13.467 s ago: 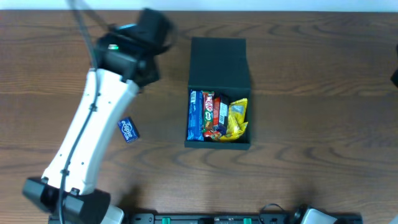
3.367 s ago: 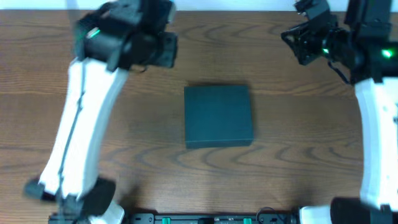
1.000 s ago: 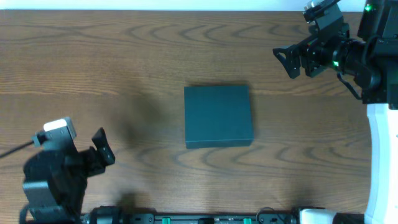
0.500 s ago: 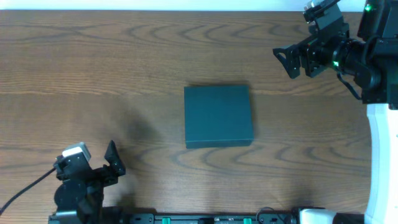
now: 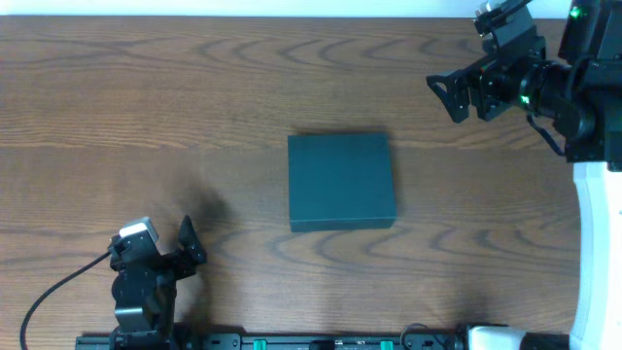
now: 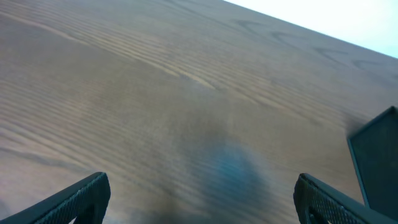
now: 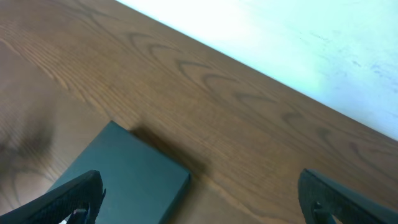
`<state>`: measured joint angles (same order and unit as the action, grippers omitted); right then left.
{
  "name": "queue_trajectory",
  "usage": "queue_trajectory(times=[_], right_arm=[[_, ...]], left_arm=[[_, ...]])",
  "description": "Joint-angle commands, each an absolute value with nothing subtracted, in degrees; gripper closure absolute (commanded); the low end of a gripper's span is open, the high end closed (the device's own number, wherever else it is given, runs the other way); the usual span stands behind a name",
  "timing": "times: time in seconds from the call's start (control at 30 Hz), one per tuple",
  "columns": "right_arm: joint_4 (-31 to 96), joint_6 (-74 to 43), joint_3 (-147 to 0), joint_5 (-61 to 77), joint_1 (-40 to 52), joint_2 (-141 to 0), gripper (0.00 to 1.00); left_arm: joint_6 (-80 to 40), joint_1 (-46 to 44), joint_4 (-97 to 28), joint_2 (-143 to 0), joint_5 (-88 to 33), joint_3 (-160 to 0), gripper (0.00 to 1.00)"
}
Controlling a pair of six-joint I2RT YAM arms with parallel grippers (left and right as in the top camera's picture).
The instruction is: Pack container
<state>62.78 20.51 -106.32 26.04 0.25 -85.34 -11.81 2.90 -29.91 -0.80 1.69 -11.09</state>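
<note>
The container is a dark teal square box lying in the middle of the wooden table with its flap lid shut flat, so its contents are hidden. My left gripper sits low at the near left edge, well away from it, open and holding nothing. In the left wrist view only the container's corner shows at the right, beyond the wide-apart left gripper. My right gripper hovers at the far right, open and empty. The right wrist view has the container at lower left, under the right gripper.
Bare wooden table surrounds the box on all sides. A white wall runs behind the table's far edge. A black rail with the arm bases lines the near edge.
The container's lid, open over snack packets in the earliest frame, is now shut. Over the last second my left arm has shifted slightly to the right. The right arm has stayed still.
</note>
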Motion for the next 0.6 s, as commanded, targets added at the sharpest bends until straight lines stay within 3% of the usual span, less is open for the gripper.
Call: queue_trajectory(times=[0.0,0.57], right_arm=[[62.8,20.2,-106.5,26.3,0.4,-85.1,0.01],[62.8,20.2,-106.5,26.3,0.4,-85.1,0.01]], left_arm=[[-12.1,3.0,-27.4,-0.2,1.4,-8.1,0.05],[-11.6,3.0,-26.3,-0.3,1.9,-7.5,0.05]])
